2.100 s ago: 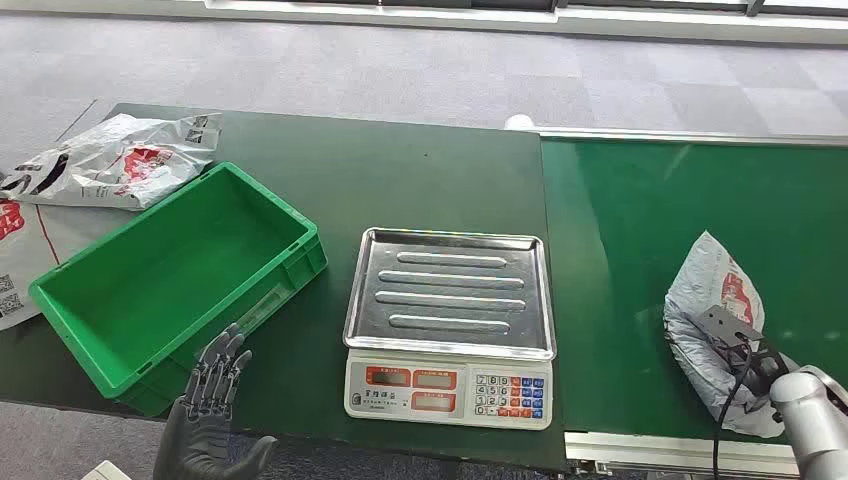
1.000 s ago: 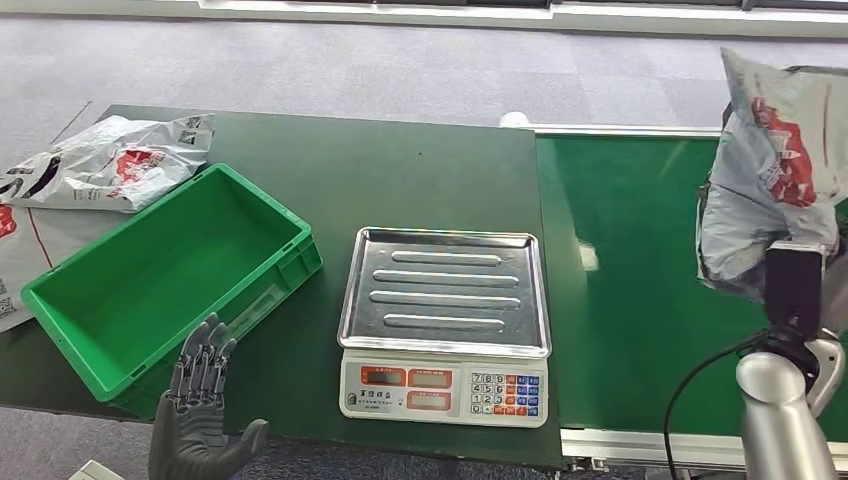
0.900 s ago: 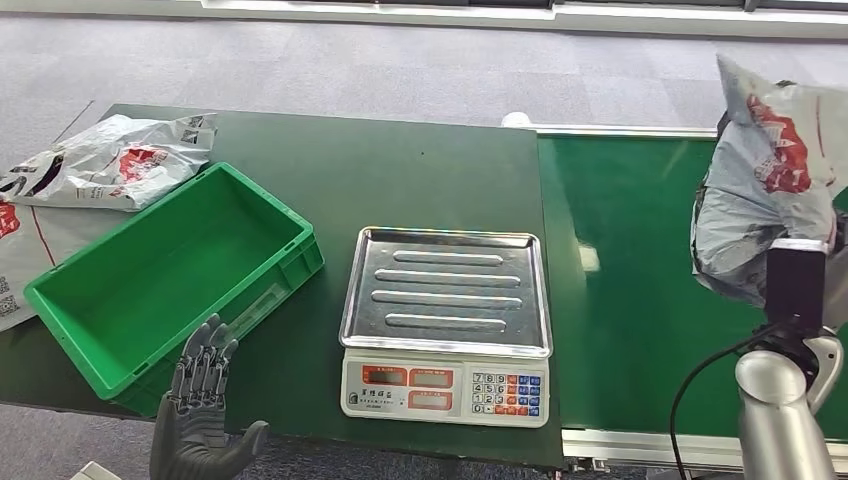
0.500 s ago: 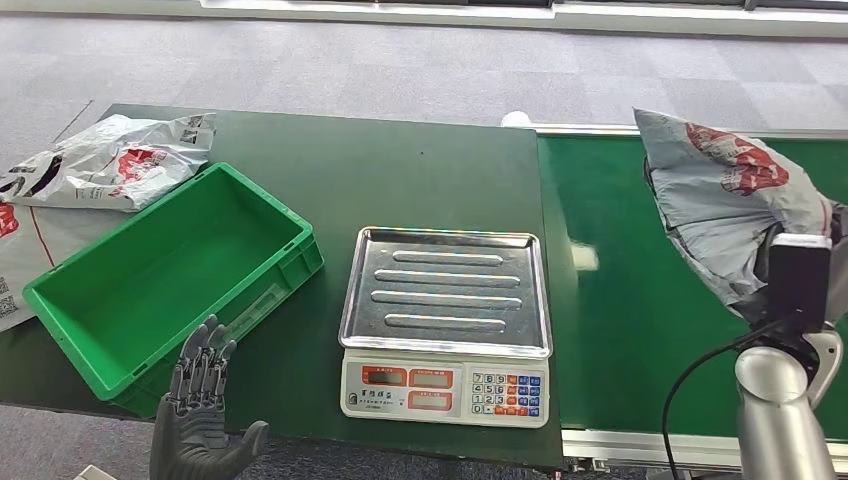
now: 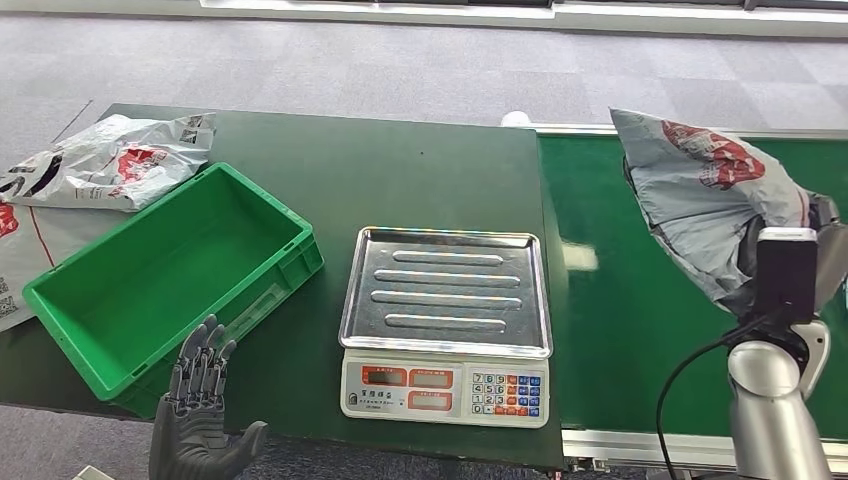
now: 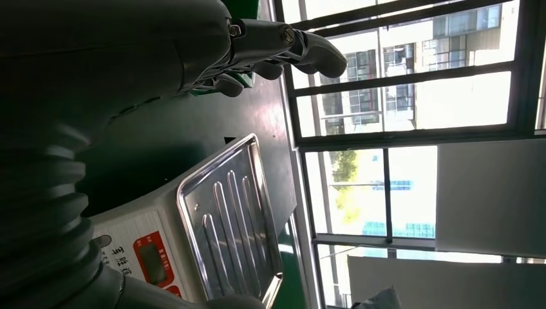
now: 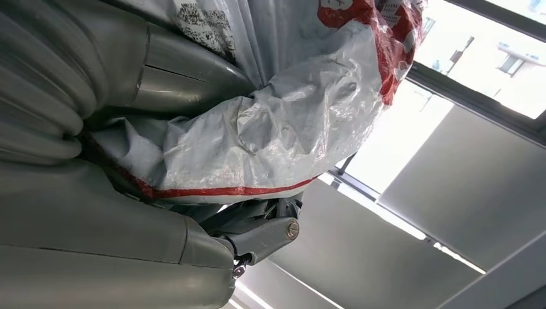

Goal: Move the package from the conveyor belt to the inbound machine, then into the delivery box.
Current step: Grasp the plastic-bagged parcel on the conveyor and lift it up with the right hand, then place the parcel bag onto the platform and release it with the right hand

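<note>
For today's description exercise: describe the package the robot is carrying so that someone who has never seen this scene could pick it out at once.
Start at the green conveyor belt on the right. Above it, the right hand holds up a crumpled grey plastic package with red print. Similar bags lie flat at the table's far left; this one alone is in the air.

You cannot read much here. On the front panel of the weighing scale (image 5: pixel 447 390) the keypad (image 5: pixel 510 394) carries small digits; 7, 8 and 9 show in its top row. The left wrist view shows Chinese characters on the same panel, too blurred to read. The held package (image 5: pixel 705 195) has red print, also unreadable.
</note>
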{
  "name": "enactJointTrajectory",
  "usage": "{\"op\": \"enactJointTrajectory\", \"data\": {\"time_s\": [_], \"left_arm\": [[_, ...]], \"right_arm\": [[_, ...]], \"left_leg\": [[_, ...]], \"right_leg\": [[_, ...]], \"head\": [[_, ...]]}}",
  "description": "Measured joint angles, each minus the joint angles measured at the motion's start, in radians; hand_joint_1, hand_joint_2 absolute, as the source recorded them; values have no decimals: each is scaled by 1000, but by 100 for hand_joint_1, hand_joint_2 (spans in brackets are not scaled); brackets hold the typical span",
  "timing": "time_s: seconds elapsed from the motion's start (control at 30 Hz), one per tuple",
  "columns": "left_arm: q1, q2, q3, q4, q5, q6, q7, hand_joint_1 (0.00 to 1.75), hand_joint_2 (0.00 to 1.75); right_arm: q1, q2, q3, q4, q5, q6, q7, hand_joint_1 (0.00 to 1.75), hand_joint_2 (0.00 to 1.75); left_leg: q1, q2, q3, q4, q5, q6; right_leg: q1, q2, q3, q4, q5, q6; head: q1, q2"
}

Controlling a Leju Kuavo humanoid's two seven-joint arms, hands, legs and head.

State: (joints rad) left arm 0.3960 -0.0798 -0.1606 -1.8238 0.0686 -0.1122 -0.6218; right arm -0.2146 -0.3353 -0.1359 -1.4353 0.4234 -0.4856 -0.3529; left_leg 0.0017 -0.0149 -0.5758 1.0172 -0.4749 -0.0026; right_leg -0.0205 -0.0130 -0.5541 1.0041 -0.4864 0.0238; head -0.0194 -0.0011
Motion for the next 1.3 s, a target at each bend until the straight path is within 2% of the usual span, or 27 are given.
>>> {"op": "enactJointTrajectory", "data": {"time_s": [0.33,0.4,0.43,0.47,0.5,0.57,0.6,0.63,0.73,0.87,1.03,1.3], "left_arm": [[0,0,0,0,0,0,0,0,175],[1,0,0,0,-12,11,-4,0,175],[1,0,1,0,-27,21,-9,0,175],[0,-1,5,0,-43,27,-14,0,175],[-3,-2,11,1,-59,24,-18,0,175],[-17,-11,29,4,-83,-10,-22,0,175],[-24,-17,37,5,-92,-28,-23,0,175],[-27,-24,44,6,-101,-43,-24,0,175],[-26,-40,65,8,-117,-65,-25,0,175],[-16,-52,87,11,-123,-73,-26,0,175],[-11,-58,101,14,-124,-74,-27,0,175],[-11,-63,111,20,-124,-75,-27,0,175]], "right_arm": [[0,0,1,-4,0,0,0,175,175],[-4,5,4,-4,19,25,-15,175,175],[-18,26,13,-6,57,67,-18,175,175],[-49,72,31,-4,120,140,-4,175,175],[-97,143,68,9,194,243,31,175,175],[-205,293,217,58,288,464,125,175,175],[-248,340,320,83,284,541,154,175,175],[-278,364,428,100,254,573,168,175,175],[-340,385,653,117,171,533,182,175,175],[-384,386,781,119,152,510,184,175,175],[-402,385,837,122,151,507,185,175,175],[-418,385,866,130,151,507,185,175,175]], "left_leg": [[0,0,0,0,0,0],[0,-1,-8,-1,0,0],[0,0,-11,-2,0,-1],[1,3,-14,-3,-1,-4],[1,12,-12,-4,-2,-7],[2,31,-4,-3,-3,-13],[3,34,0,-3,-1,-14],[4,30,1,-3,3,-16],[9,5,-4,-4,9,-20],[10,-3,-8,-4,9,-21],[9,2,-7,-3,8,-21],[9,3,-7,-3,9,-21]], "right_leg": [[0,0,0,0,0,0],[0,-1,2,1,0,0],[1,0,2,3,0,-1],[3,3,1,4,0,-4],[4,12,-2,5,2,-7],[6,29,-10,6,5,-13],[6,33,-13,7,6,-14],[6,29,-15,7,6,-15],[11,5,-16,8,4,-20],[13,-3,-14,8,1,-22],[12,2,-15,8,3,-20],[12,3,-15,8,5,-20]], "head": [[0,0],[0,0],[1,0],[2,0],[3,0],[2,0],[1,0],[1,0],[1,0],[2,0],[2,0],[2,0]]}}
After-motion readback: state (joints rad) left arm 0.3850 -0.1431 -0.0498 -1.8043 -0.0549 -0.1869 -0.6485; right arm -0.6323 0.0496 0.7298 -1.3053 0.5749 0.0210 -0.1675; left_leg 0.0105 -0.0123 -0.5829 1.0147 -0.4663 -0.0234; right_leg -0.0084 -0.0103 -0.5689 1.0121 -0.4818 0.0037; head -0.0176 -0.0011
